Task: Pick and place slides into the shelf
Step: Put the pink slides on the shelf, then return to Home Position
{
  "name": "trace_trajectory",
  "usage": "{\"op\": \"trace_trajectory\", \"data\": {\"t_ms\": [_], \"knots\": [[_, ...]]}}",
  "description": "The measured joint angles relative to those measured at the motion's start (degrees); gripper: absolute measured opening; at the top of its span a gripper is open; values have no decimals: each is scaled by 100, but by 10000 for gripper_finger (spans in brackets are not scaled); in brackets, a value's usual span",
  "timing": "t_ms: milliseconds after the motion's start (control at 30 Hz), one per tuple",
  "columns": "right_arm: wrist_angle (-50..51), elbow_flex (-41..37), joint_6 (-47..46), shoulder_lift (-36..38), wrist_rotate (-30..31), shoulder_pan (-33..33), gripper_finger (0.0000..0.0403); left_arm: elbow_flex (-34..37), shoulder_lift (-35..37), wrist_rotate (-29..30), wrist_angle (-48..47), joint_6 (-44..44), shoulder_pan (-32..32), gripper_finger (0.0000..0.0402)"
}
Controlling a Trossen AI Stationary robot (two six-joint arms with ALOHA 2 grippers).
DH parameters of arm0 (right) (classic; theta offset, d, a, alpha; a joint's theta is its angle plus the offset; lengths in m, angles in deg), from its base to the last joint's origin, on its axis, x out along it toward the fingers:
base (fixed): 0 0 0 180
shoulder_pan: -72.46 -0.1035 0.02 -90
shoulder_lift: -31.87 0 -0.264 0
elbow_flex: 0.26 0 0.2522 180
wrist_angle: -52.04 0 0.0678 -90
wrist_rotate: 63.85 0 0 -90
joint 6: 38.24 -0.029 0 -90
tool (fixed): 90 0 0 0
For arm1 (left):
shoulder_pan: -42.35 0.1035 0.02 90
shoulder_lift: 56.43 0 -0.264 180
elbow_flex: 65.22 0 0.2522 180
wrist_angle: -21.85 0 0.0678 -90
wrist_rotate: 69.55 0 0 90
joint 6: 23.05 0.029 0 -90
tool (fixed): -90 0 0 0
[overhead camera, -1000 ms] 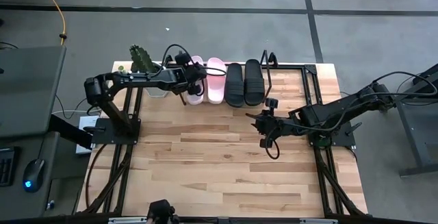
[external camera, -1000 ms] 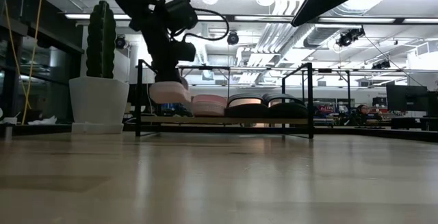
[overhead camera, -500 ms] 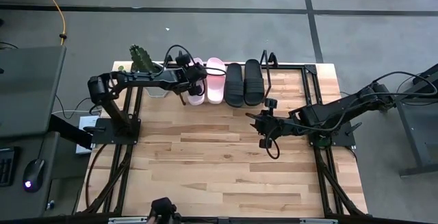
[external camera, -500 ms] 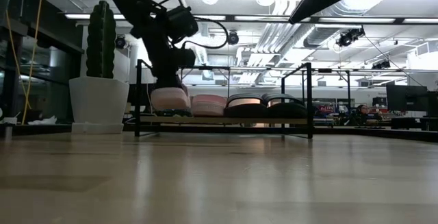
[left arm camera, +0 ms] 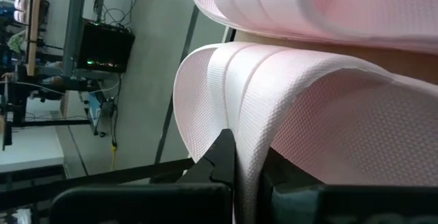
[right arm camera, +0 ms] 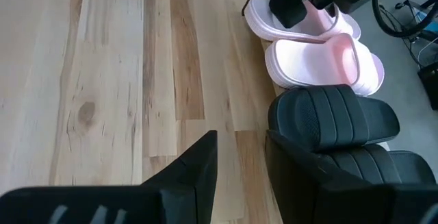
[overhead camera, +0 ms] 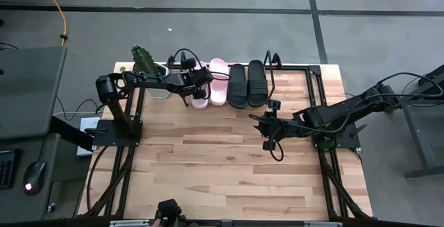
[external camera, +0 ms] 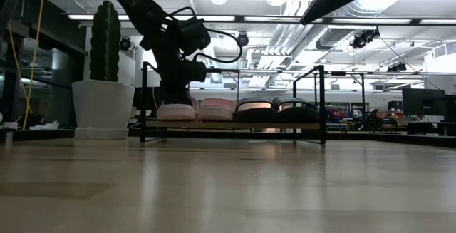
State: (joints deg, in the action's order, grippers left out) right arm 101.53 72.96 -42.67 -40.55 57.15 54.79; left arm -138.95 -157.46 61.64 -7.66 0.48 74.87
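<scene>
The shelf (external camera: 323, 97), a black wire frame on a wooden board, stands at the table's far edge. It holds two black slides (overhead camera: 248, 84) and a pale pink slide (overhead camera: 218, 81), all resting on their soles. At the row's left end lies a second pink slide (overhead camera: 199, 101), level with the others in the low view. My left gripper (left arm camera: 246, 176) is shut on that slide's strap. Over the table's right middle, my right gripper (overhead camera: 266, 131) hangs open with nothing between its fingers. My left gripper pinches the edge of the pink slide's wide strap (left arm camera: 233, 114) between its two fingers. The fingers slant down from the table's left. The slide's sole lies on the shelf board (external camera: 176, 113), beside the other pink slide.
A white pot with a green cactus (external camera: 103, 101) stands just left of the shelf, close to my left arm. Bare wooden tabletop (overhead camera: 208, 164) stretches from the shelf to the near edge.
My left gripper has gone down with the pink slide. The slide hung tilted above the shelf board a second ago and now lies level in the row with the others.
</scene>
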Motion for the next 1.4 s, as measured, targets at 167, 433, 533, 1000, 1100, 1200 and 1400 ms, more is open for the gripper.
{"op": "trace_trajectory", "data": {"t_ms": [167,433,533,1000,1100,1200,1400], "knots": [[0,0,0,0,0,0,114,0,-1,-2,-2,0,1,1],[0,0,0,0,0,0,114,0,-8,-18,-48,-25,9,47],[0,0,-2,0,2,1,114,0,-11,54,-52,-42,8,83],[0,0,-2,0,2,0,114,0,-13,364,-143,20,-282,172],[0,0,-2,0,2,1,114,0,-13,440,-147,85,-379,174],[0,0,-2,0,2,1,114,2,23,448,-176,87,-422,172],[0,0,-2,0,2,0,114,4,223,431,-346,-19,-560,171]]}}
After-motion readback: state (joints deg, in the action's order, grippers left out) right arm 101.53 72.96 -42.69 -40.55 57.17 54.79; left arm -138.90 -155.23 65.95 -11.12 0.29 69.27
